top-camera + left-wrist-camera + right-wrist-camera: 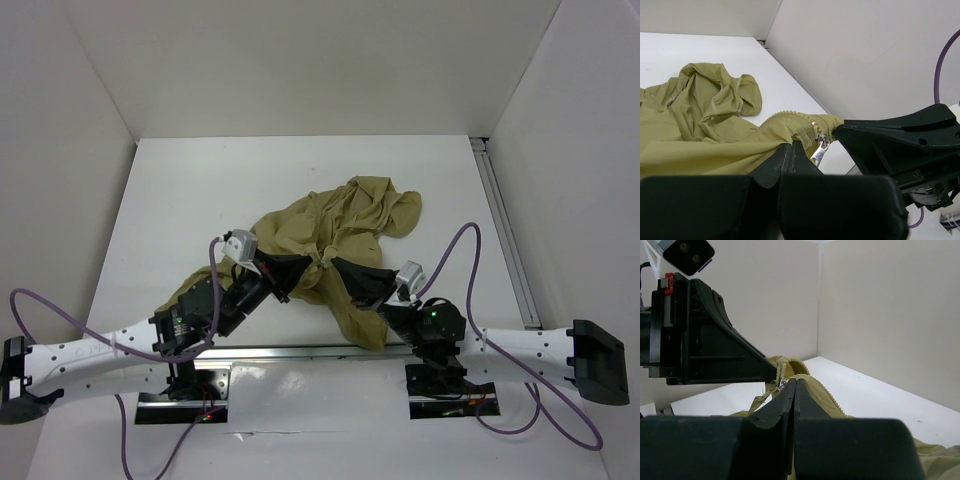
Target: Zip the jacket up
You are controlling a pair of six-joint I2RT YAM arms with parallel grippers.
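The khaki jacket (345,222) lies crumpled in the middle of the white table, one part hanging towards the near edge. My left gripper (305,268) and right gripper (340,265) meet tip to tip at its near side. In the left wrist view my left gripper (792,148) is shut on jacket fabric (700,135) just below the toothed zip edge. The metal zipper pull (819,152) dangles beside it. The right gripper (839,129) pinches the zip end. In the right wrist view the right gripper (794,382) is shut on the jacket's zip edge (822,392), next to the slider (783,384).
White walls close in the table on three sides. A metal rail (505,240) runs along the table's right edge, and another (300,350) along the near edge by the arm bases. Purple cables (462,262) loop from both arms.
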